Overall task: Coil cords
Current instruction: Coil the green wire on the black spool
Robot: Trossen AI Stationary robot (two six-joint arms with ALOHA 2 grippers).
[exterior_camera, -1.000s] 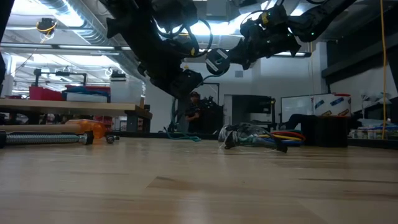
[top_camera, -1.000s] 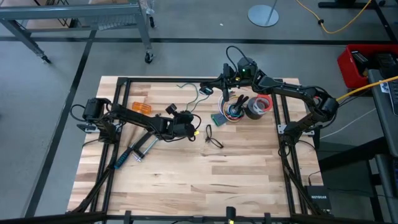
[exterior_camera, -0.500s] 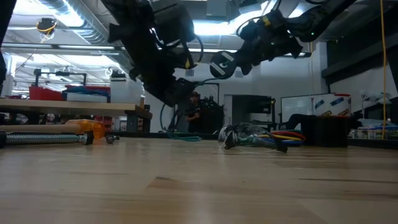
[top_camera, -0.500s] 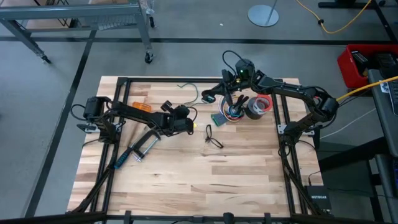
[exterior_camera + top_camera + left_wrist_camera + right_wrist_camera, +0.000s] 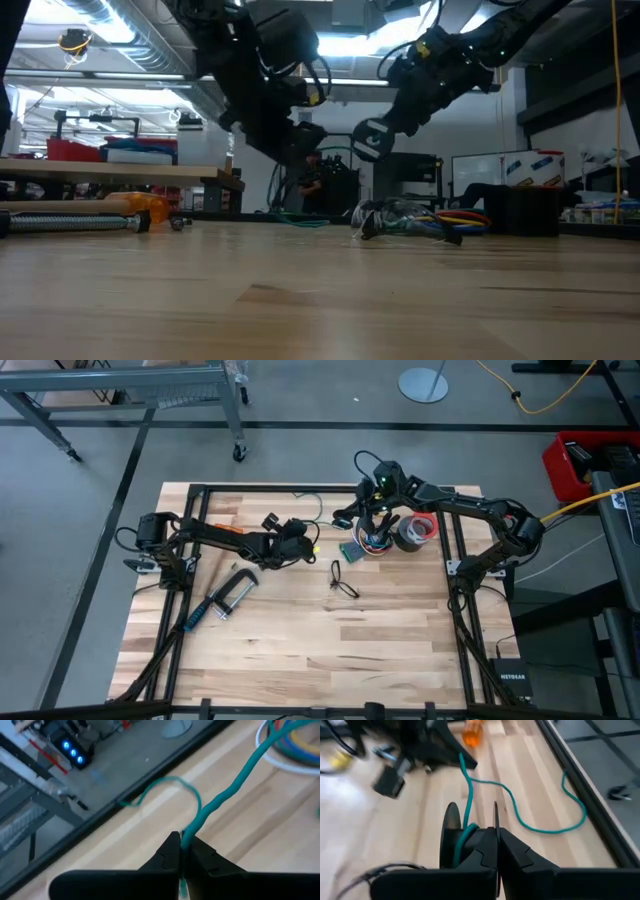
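Observation:
The cord I see in hand is thin and teal (image 5: 517, 815), not black. My left gripper (image 5: 300, 540) is shut on it above the table's far middle. My right gripper (image 5: 346, 518) is shut on a small black round spool (image 5: 370, 140), and the cord runs into the spool (image 5: 452, 827). Between the grippers the cord hangs in the air. Its free tail lies in a loop on the table by the far edge (image 5: 305, 500). A small yellow piece (image 5: 315, 547) shows beside my left gripper; I cannot tell what it belongs to. My left gripper pinches the teal cord (image 5: 186, 837) between its two fingertips, partway along its length. One stretch runs off toward the spool, the other curves down to the table, and a short bit sticks out behind the fingers. The held part is clear of the table. My right gripper pinches the spool by one thin black flange (image 5: 495, 817) between its fingers. The second flange stands beside the fingers, and the cord (image 5: 466, 832) enters between the two flanges. The spool is lifted clear of the table.
A metal clamp (image 5: 225, 600) lies at the left. An orange tool (image 5: 226, 532) lies under my left arm. A pair of black glasses lies mid-table. A bundle of multicoloured wires (image 5: 375, 540) and a tape roll (image 5: 415, 530) sit under my right arm. A person (image 5: 314, 180) stands far behind.
My left gripper has carried the cord toward the table's far edge, closer to my right gripper. My right gripper has gone down and a little toward the near edge with the spool, and the spool has turned. Both grippers have stayed shut.

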